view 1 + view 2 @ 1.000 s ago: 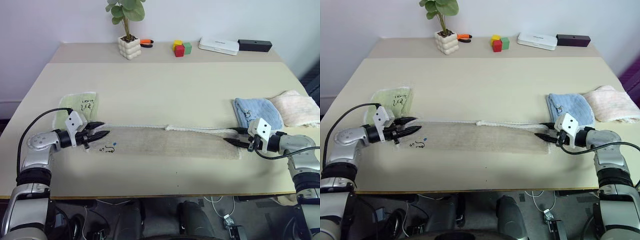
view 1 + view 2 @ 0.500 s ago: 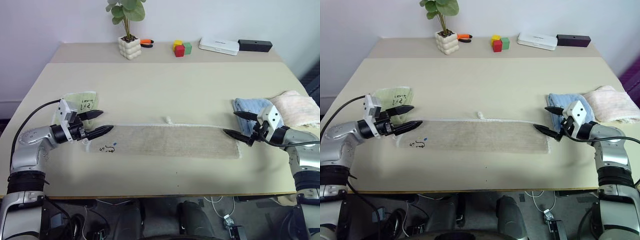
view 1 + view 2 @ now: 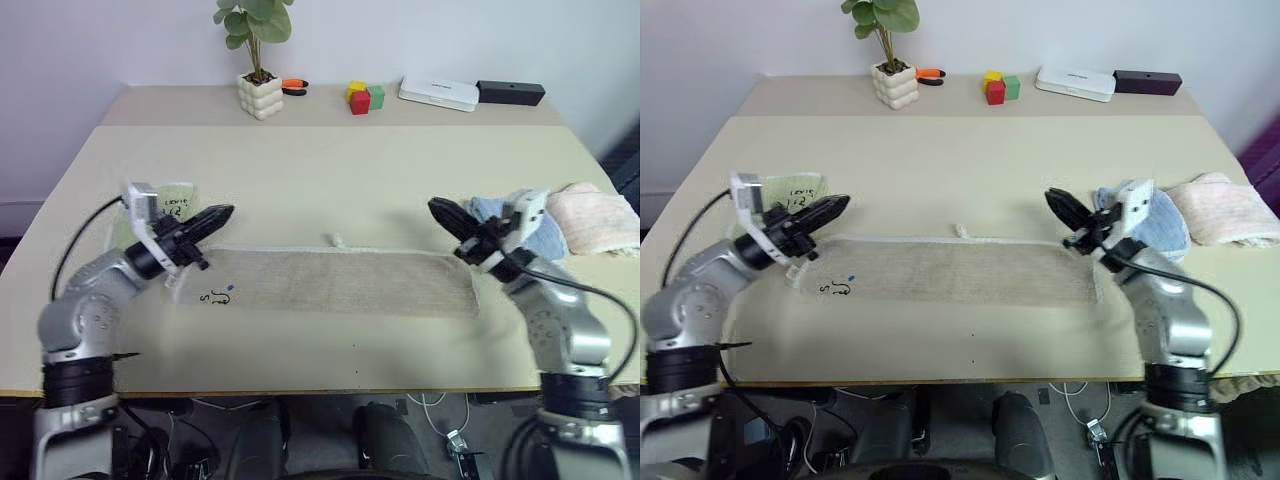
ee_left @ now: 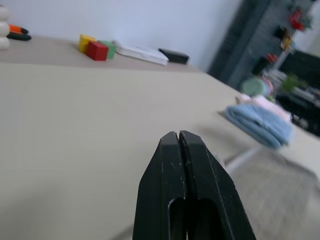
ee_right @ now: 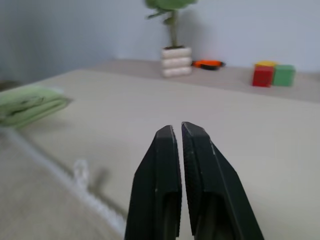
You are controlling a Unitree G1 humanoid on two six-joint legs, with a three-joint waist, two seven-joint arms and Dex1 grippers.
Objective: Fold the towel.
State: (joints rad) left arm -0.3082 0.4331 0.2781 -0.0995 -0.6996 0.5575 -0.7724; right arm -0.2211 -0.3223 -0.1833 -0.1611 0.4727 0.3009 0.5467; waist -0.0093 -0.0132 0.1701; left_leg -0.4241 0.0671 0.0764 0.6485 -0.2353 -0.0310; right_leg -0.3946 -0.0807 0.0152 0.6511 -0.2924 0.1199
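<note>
The towel [image 3: 340,282] lies flat on the table [image 3: 330,170] as a long beige-brown strip. White edging runs along its far side, with a small loop [image 3: 335,240] in it and a dark mark [image 3: 215,297] near the left end. My left gripper [image 3: 228,212] hovers above the towel's far left corner, shut and empty, pointing inward. My right gripper [image 3: 435,207] hovers above the far right corner, also shut and empty. The wrist views show each gripper's black fingers [image 4: 180,150] [image 5: 172,150] pressed together over the bare table.
A pale green towel [image 3: 170,205] lies folded behind the left gripper. A light blue towel [image 3: 548,232] and a pink one [image 3: 605,215] lie at the right. Along the back stand a plant pot [image 3: 259,95], coloured blocks [image 3: 365,97], a white box [image 3: 438,92] and a black box [image 3: 510,92].
Both grippers opened at the towel's ends, then rose, swung inward and shut with nothing in them. The towel's raised far edge has settled flat.
</note>
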